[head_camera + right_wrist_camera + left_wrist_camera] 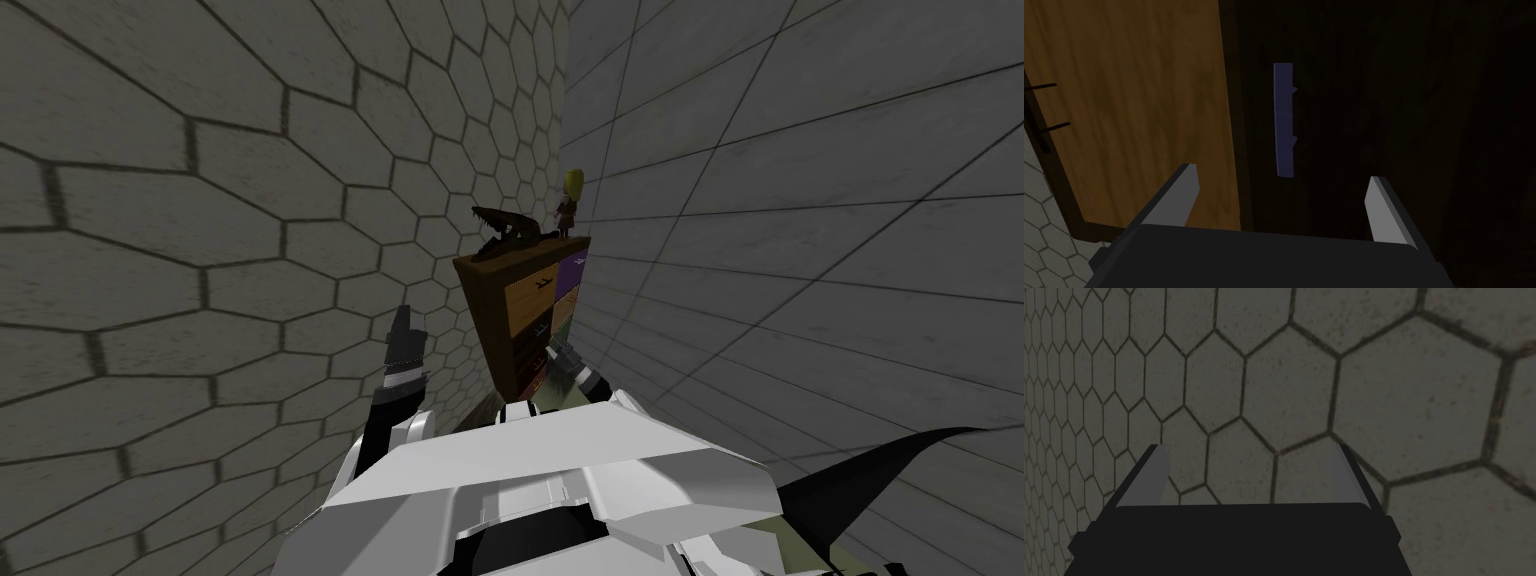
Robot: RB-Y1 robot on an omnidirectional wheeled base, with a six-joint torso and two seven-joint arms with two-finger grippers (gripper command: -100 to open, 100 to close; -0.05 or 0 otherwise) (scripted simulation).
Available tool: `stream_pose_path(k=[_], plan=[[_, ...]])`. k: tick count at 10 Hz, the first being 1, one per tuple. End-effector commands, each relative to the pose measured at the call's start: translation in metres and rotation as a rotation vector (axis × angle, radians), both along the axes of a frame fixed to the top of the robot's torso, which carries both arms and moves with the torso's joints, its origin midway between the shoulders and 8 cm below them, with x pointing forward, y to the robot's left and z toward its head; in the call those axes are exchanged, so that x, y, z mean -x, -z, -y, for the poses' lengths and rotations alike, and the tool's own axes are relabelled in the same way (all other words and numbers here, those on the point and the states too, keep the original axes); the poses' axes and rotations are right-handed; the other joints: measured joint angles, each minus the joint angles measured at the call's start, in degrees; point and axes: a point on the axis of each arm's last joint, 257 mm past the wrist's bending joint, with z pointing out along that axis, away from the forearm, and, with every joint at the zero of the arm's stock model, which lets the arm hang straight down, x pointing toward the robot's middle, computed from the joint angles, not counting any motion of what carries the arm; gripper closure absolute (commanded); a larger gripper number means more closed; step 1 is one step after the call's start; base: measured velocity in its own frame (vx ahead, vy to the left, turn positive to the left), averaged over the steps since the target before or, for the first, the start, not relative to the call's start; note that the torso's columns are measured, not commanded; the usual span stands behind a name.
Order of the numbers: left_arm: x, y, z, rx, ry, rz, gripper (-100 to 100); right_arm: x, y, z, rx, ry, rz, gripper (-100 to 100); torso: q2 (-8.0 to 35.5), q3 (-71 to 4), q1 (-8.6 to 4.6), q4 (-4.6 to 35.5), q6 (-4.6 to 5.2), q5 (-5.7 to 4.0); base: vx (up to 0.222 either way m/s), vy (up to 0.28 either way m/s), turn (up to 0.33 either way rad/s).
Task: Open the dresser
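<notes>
head camera looks steeply down at the dresser (520, 320); right wrist camera faces that dresser's front from close.

This looks like a room in a home: a dim corner where a surface of hexagonal tiles (200, 250) meets one of large grey slabs (800, 200). A tall wooden dresser (525, 310) stands in that corner, its drawer fronts in light wood, purple and dark tones, one dark front carrying a bluish bar handle (1283, 120). On its top stand ornaments, a small figurine (570, 205) with yellow hair and a dark, toothed shape (505, 232).
</notes>
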Motion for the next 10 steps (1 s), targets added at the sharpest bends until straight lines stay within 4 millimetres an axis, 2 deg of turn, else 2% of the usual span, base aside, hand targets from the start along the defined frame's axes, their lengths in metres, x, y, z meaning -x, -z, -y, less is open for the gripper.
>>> stream_pose_path(k=[1,6,9,10], plan=[[0.000,0.000,0.000,0.000,0.000,0.000,0,0.000,0.007,-0.010,0.035,0.008,0.015,-100,0.0,0.0,-0.01,0.0,0.00,0.00,0.000,-0.007,0.020],[0.000,0.000,0.000,0.000,0.000,0.000,0,-0.003,0.010,-0.047,0.011,0.039,0.042,-100,0.0,0.0,0.01,0.0,0.01,0.01,0.000,-0.007,0.020],[0.000,0.000,0.000,0.000,0.000,0.000,0,-0.017,0.000,-0.039,0.017,0.042,0.041,-100,0.0,0.0,0.01,0.0,0.00,0.01,0.000,0.011,-0.011],[0.000,0.000,0.000,0.000,0.000,0.000,0,-0.016,0.003,-0.042,0.018,0.039,0.043,-100,0.0,0.0,0.07,0.0,0.00,0.02,-0.001,0.014,-0.006]])
